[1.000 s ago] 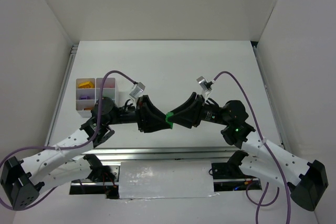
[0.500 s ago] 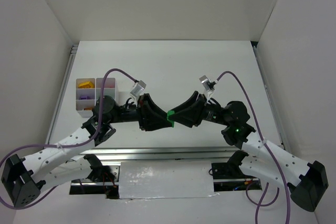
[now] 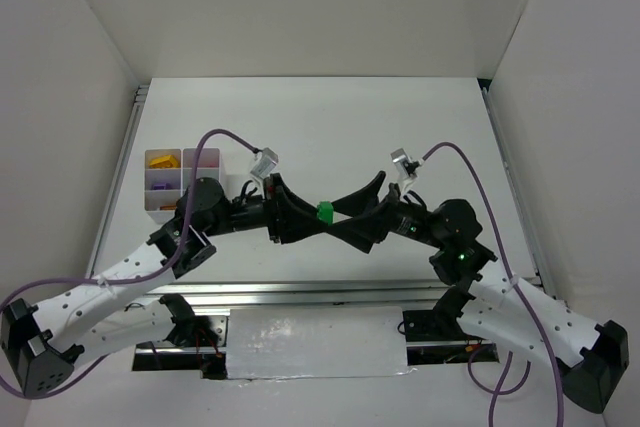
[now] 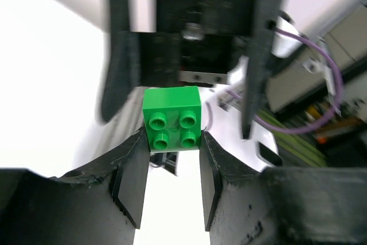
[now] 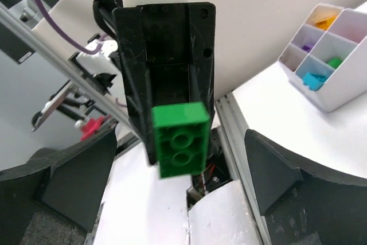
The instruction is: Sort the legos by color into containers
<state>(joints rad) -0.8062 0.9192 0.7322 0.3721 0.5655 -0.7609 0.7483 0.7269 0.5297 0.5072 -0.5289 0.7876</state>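
Observation:
A green studded lego [image 3: 324, 212] hangs in mid-air between the two arms. My left gripper [image 3: 318, 215] is shut on it; in the left wrist view the brick [image 4: 172, 117] is pinched at its sides between the fingertips of the gripper [image 4: 172, 142]. My right gripper [image 3: 337, 219] stands wide open around the same brick [image 5: 180, 139], its pads well apart from it. The white container tray [image 3: 150, 190] sits at the left with yellow [image 3: 162, 160] and purple [image 3: 160, 185] legos in it. In the right wrist view the tray [image 5: 338, 98] also shows a teal piece [image 5: 312, 78] and a green piece [image 5: 334, 61].
White walls enclose the table on three sides. An aluminium rail [image 3: 300, 292] runs along the near edge by the arm bases. Purple cables [image 3: 225, 137] loop above both wrists.
My right gripper has gone from shut on the green lego to wide open and drawn back a little. The left gripper keeps its hold on the brick.

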